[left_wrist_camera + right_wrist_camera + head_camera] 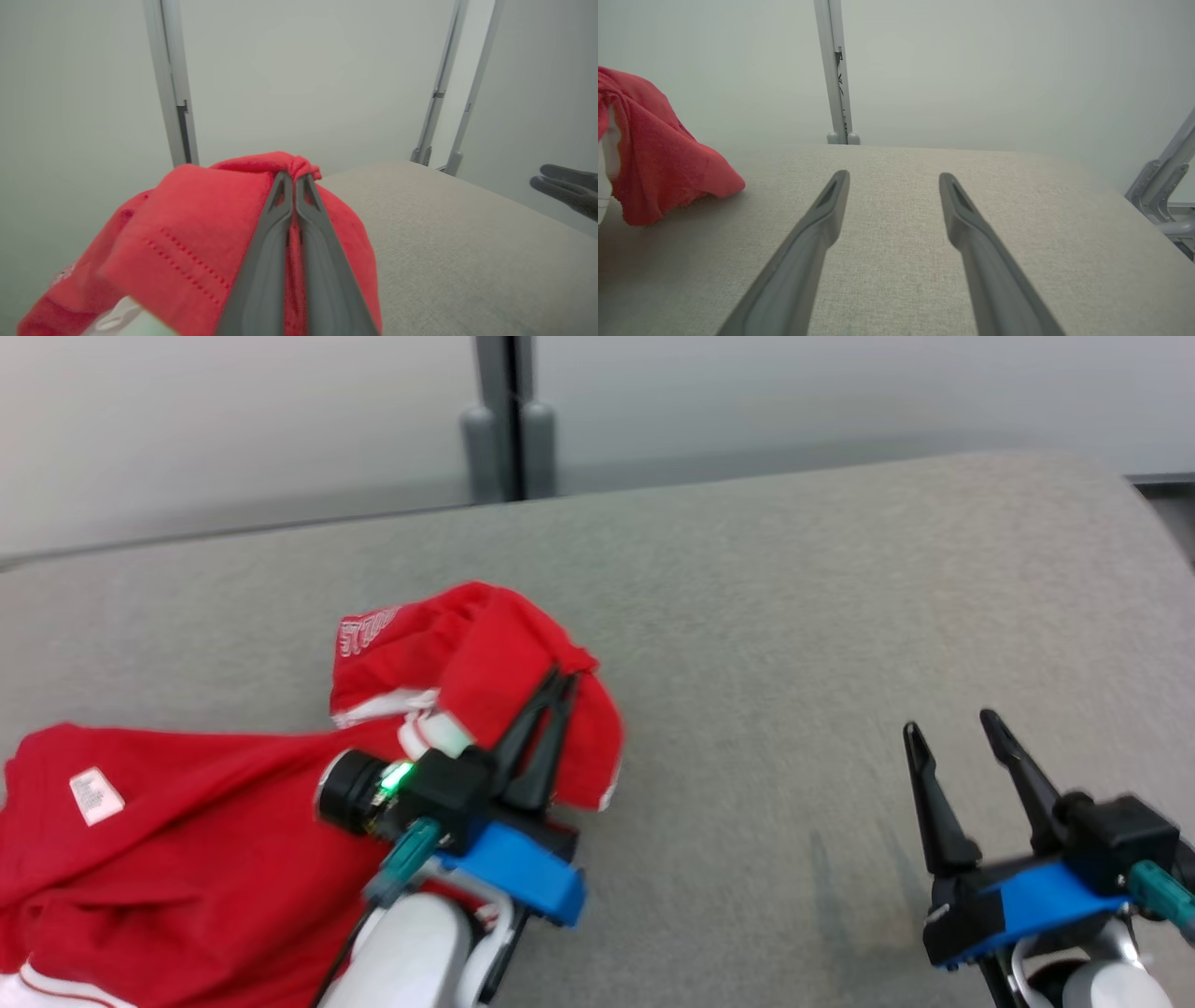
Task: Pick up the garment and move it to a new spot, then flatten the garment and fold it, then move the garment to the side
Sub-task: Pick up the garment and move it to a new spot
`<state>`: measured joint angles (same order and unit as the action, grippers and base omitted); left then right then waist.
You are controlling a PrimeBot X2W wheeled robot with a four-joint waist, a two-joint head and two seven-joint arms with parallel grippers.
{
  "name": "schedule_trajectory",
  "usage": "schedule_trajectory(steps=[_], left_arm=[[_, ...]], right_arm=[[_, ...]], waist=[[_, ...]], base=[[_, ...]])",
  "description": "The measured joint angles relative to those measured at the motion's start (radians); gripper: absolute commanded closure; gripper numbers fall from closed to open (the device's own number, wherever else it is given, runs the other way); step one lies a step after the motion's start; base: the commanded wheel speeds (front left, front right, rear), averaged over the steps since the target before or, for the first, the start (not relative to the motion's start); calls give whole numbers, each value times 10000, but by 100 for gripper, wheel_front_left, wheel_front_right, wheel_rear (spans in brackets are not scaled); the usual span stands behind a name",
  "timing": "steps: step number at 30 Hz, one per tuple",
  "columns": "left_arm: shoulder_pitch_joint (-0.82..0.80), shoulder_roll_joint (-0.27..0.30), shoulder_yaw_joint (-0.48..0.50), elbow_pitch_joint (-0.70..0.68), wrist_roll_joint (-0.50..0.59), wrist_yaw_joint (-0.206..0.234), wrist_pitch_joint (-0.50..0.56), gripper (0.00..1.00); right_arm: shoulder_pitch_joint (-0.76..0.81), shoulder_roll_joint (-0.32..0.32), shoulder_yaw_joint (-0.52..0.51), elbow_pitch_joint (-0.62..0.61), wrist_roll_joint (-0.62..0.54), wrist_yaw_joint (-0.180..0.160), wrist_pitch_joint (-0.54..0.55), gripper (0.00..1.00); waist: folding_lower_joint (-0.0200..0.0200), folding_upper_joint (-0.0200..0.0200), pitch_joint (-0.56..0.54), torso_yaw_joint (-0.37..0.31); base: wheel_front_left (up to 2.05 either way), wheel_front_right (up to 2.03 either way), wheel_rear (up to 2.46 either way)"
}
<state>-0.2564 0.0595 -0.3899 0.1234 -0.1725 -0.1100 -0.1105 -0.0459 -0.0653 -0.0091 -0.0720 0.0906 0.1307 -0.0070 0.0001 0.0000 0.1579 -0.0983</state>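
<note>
The red shirt [187, 821] is seen heaped on the left part of the grey tabletop [794, 616]. Its bulk is trailed toward the near left edge, with a white label [96, 795] turned up. One bunched fold at its right end is pinched and raised by the left end effector [563, 683], whose fingers are pressed tight together on the cloth. The shirt's long axis is thus drawn from the near left up to that grip. Bare tabletop is seen to the right of the grip, so a carry that way is judged the natural one. The right end effector [950, 721] is held spread wide with nothing gripped, well apart to the right, above bare tabletop.
</note>
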Motion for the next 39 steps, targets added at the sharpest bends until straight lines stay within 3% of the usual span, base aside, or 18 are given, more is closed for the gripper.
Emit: schedule_trajectory(steps=[6, 13, 14, 15, 16, 21, 25, 39], left_arm=[[-1085, -82, -1841, 625, -433, -82, -136, 100], [-1821, -84, -3653, 1743, -1252, -115, -180, 100], [-1909, -84, -3854, 1910, -1285, -115, -213, 90], [-1998, -81, -4008, 2054, -1294, -115, -286, 24], [-2082, -75, -4157, 2182, -1342, -115, -339, 0], [-2345, -86, -4642, 2374, -1436, -33, -871, 0], [-2294, -21, -4355, 2293, -1469, 324, -1195, 0], [-366, 1801, -936, 1599, -2708, 2265, -1509, 0]], right_arm=[[-203, 61, -77, 125, 90, 0, -222, 0], [-521, 107, -171, 360, 180, 0, -571, 0], [-551, 111, -190, 414, 178, 0, -621, 0], [-575, 117, -199, 451, 178, 0, -662, 0], [-596, 123, -205, 497, 178, 0, -688, 0], [-693, 134, -261, 744, 176, 0, -813, 0], [-662, 134, -288, 807, 94, 0, -765, 0], [49, 136, -351, 667, -86, 0, -199, 0]], waist=[[0, 0, 729, -971], [1, 1, 1471, -1366], [1, 1, 1537, -1364], [1, 1, 1581, -1347], [1, 1, 1610, -1325], [-1, 1, 1320, -1012], [-2, 1, 754, -640], [-2, 0, -713, 531]], base=[[0, 0, 0], [0, 0, 0], [0, 0, 0], [0, 0, 0], [0, 0, 0], [0, 0, 0], [0, 0, 0], [0, 0, 0]])
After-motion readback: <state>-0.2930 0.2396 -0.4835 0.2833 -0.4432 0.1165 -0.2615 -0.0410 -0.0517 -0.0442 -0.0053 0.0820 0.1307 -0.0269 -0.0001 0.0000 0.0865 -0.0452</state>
